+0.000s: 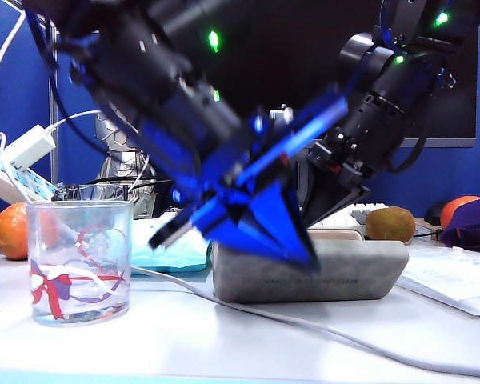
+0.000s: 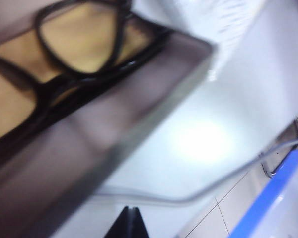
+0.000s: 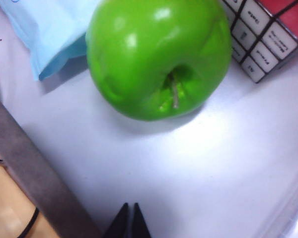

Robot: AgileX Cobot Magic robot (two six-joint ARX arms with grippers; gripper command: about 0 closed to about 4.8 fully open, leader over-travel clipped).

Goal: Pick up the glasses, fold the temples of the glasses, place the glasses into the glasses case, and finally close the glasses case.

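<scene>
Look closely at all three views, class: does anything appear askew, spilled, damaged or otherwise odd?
Nothing stands out. The glasses lie inside the glasses case on its lining, undamaged. The left gripper and right gripper are both shut beside the case, holding nothing. The tumbler stands upright, with nothing spilled.

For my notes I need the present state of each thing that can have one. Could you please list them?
Case: open, lying on the table.
Glasses: inside the case, on the beige lining.
Left gripper: jaws shut, empty, at the case.
Right gripper: jaws shut, empty, behind the case.
Tumbler: upright, empty.
</scene>
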